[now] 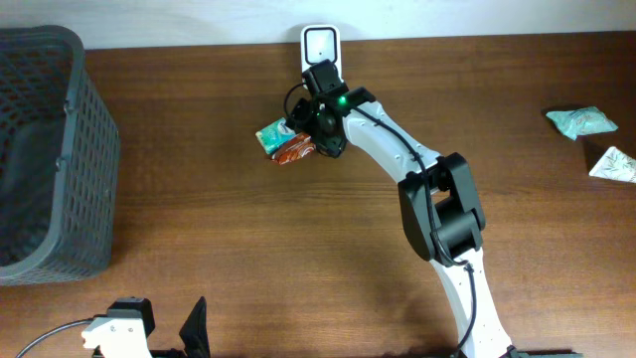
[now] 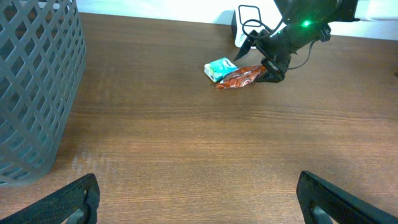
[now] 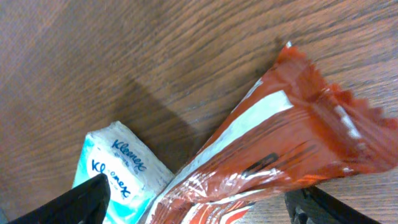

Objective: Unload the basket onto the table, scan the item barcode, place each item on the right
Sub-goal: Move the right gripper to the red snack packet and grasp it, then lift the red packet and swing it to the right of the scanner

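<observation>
Now, orange packet: lying on my desk, touching the Kleenex pack, near the scanner.
My right pincer: released, jaws wide astride it.
My left pincer: released, empty.

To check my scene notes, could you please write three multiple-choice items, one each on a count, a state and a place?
1. How many pale green packets lie near the brown wooden table's right edge? A one; B two; C four.
2. The left claw is: A open and empty; B shut on a packet; C shut and empty.
3. The blue-and-white Kleenex tissue pack lies: A under the left claw; B against the orange-red foil packet; C beside the pale green packet.
Answers: 1 A, one shows overhead; 2 A, its fingers stand wide apart over bare wood; 3 B, the foil overlaps it.
</observation>
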Robot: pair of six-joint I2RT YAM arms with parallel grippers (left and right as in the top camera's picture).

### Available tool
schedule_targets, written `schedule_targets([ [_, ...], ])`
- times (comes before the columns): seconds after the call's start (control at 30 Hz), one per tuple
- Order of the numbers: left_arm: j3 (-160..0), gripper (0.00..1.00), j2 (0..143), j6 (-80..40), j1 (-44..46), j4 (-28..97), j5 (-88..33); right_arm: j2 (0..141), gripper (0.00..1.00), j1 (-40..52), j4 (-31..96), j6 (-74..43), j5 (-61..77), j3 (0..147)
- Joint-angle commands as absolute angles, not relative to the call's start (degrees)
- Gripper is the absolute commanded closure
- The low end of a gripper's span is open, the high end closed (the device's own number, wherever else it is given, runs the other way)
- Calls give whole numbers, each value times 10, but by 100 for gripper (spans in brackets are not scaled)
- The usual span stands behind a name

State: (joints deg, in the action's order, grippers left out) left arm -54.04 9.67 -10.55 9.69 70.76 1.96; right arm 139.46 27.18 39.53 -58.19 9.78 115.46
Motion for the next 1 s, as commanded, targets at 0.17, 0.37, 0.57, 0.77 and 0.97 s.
schedule_targets([
  [0.17, -539, 1, 93, -107, 96, 707, 24, 1447, 52, 274, 414, -588, 84, 1145],
  [0.37, -539, 1, 93, -107, 96, 707, 24, 1442, 96, 258, 453, -540, 66, 1158],
  [0.57, -539, 1, 93, -107, 96, 707, 24, 1440, 96, 226, 568, -456, 18, 1238],
  [0.77, -539, 1, 93, -107, 96, 707, 24, 1438, 96, 217, 777, -329, -171, 1414],
  [0.97, -539, 1, 93, -107, 96, 707, 24, 1439, 96, 217, 910, -227, -343, 1422],
])
